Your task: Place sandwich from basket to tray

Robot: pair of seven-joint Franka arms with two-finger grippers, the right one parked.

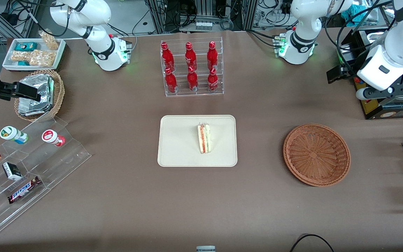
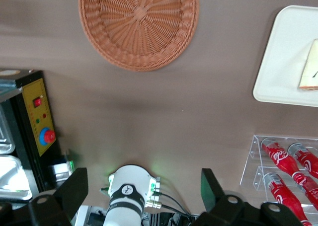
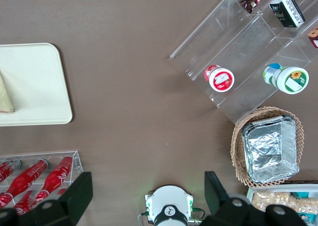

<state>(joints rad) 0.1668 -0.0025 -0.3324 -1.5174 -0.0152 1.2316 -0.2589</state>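
Black tool (image 2: 144,191) wide open, empty-fingered

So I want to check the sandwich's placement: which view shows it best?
The front view: the whole triangular white-bread sandwich lies on the cream rectangular tray. Both wrist views catch only a cropped edge. The gripper is open.

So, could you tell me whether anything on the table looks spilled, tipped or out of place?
Nothing stands out. The sandwich rests on the tray, intact, and the brown basket sits empty and level. The bottles stand in their rack. The left arm's hand hangs open, high above the table near its base.
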